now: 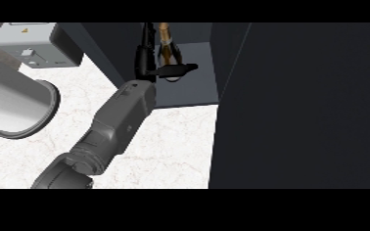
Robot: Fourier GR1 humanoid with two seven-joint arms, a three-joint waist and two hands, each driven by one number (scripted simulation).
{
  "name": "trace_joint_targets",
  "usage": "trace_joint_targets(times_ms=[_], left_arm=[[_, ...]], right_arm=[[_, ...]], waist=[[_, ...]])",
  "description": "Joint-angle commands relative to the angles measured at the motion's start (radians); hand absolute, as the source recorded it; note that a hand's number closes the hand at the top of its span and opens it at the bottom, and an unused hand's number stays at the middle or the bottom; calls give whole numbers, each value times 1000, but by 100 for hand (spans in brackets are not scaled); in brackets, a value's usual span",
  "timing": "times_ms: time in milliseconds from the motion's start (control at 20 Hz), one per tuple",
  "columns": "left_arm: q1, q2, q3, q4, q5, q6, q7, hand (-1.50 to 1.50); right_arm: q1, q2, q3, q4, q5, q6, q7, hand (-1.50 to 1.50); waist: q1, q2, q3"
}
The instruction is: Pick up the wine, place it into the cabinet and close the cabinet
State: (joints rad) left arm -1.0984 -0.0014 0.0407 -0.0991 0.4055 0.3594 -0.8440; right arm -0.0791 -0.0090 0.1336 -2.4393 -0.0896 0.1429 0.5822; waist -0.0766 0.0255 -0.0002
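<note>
The wine bottle [167, 38] is brown and slim, and only its upper part shows, inside the open dark cabinet [194, 85]. My left hand [147, 58] is inside the cabinet opening, just left of the bottle. Its fingers point straight ahead along the left of the bottle, and the thumb [178, 69] crosses in front of it and hides the lower body. The grey forearm [119, 120] rises from the lower left over the counter. The cabinet's door [289, 107] stands open and fills the right side as a large dark panel. My right hand does not show.
A grey boxy appliance [30, 45] stands at the back left. A large round grey vessel [25, 108] lies at the left edge. The white marbled counter [173, 147] runs between the forearm and the open door.
</note>
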Motion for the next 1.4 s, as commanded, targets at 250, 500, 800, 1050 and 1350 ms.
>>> trace_joint_targets(times_ms=[250, 500, 800, 1050, 1350], left_arm=[[35, 1, 2, 3, 14, -50, -16, -150], [43, 1, 9, -19, 63, -116, -21, -150], [101, 1, -37, -32, 117, -151, -49, -150], [177, 1, -125, -98, 192, -144, -59, -150], [245, 1, -333, -275, 319, -72, 14, -150]], right_arm=[[29, -10, 9, -46, -27, 2, 3, -150], [-52, 9, 59, -61, 18, -60, 85, -150], [40, -9, 12, 3, -33, 0, -46, -150], [1, 9, 32, -2, -3, -43, 6, -150], [-41, 9, 103, -71, 65, -75, 96, -150]], waist=[[9, -6, -1], [12, -11, -2], [11, -15, 0], [18, -24, 0], [15, -24, -1]])
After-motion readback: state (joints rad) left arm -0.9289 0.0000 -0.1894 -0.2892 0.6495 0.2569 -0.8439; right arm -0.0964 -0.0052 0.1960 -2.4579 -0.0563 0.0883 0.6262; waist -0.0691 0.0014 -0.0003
